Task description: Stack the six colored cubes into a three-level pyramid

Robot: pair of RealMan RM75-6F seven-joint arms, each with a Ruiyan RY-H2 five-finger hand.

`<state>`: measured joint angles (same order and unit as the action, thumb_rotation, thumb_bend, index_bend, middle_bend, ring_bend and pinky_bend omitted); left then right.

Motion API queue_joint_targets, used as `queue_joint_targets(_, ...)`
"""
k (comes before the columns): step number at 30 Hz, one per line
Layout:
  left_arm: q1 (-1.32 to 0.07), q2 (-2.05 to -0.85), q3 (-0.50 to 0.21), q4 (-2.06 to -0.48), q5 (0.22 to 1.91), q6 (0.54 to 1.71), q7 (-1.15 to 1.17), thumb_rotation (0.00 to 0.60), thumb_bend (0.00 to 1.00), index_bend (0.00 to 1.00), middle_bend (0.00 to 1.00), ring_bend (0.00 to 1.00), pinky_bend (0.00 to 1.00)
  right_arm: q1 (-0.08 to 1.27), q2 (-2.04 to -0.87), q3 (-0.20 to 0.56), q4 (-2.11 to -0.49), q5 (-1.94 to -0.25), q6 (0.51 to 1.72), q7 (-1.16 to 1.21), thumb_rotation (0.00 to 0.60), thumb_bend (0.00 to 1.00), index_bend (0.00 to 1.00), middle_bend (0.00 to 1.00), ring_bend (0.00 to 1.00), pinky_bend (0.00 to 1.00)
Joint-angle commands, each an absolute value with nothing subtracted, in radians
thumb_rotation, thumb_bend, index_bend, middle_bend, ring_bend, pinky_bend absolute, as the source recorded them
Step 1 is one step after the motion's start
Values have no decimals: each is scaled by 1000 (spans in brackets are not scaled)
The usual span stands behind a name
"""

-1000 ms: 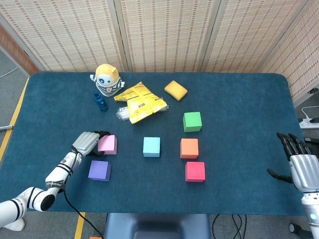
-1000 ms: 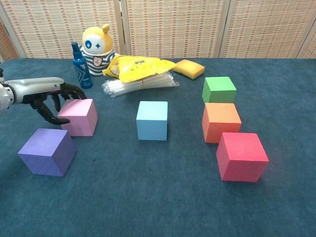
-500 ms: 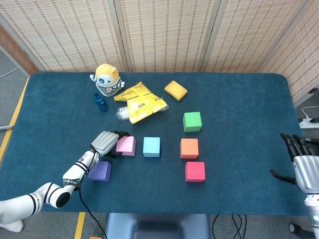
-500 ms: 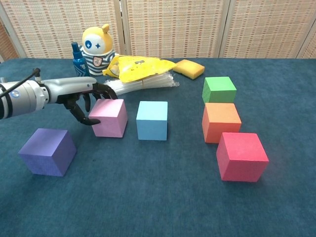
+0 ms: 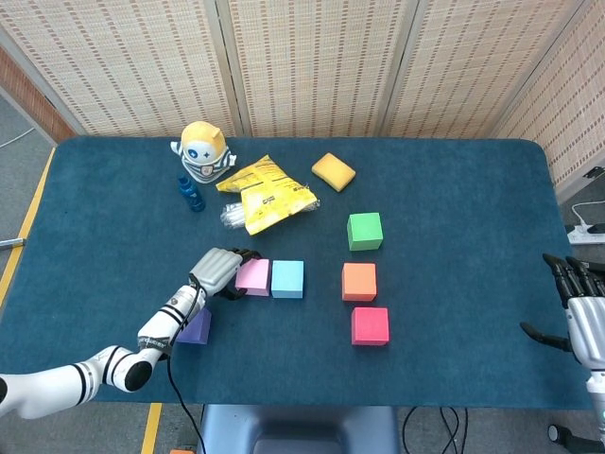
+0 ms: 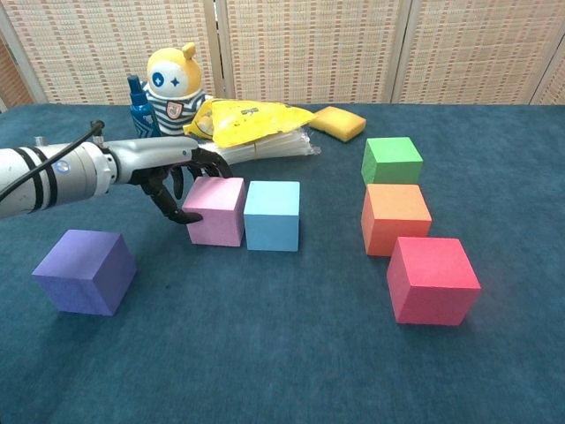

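Woven screen panels are standing behind a table covered in dark blue cloth. Left hand is lying low on the cloth, its dark fingers curling over the far top edge and left side of the pink cube; whether it is gripping or only pressing is unclear. Pink cube is sitting flat on the table, its right face just short of the light blue cube. From overhead the two are forming a short row, with the hand at the row's left end. Purple cube is resting apart, nearer the robot and left, partly under the forearm in the head view. Orange cube, green cube behind it and red cube in front are grouping on the right, well clear of the pair. All six are looking like matte, sharp-edged foam blocks of like size.

Right hand is hanging past the table's right edge, fingers spread, holding nothing.

At the far side: yellow-headed toy figure, blue bottle, yellow packet, yellow sponge.
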<state>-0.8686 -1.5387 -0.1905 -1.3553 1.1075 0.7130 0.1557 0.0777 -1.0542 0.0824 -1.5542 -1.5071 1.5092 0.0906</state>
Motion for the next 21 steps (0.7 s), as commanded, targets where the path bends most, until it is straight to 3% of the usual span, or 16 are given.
queue_joint_targets(1, -873, -1542, -189, -1361, 1095, 718, 168, 600, 367, 356, 386, 375, 410, 77, -1054, 82, -1553, -1507, 1509, 92, 600, 163, 55, 222, 178, 292)
queue_joint_targets(21, -898, -1560, -183, -1393, 987, 756, 251, 600, 369, 340, 375, 364, 401, 70, -1051, 81, -1527, -1493, 1500, 128, 600, 163, 51, 221, 178, 292)
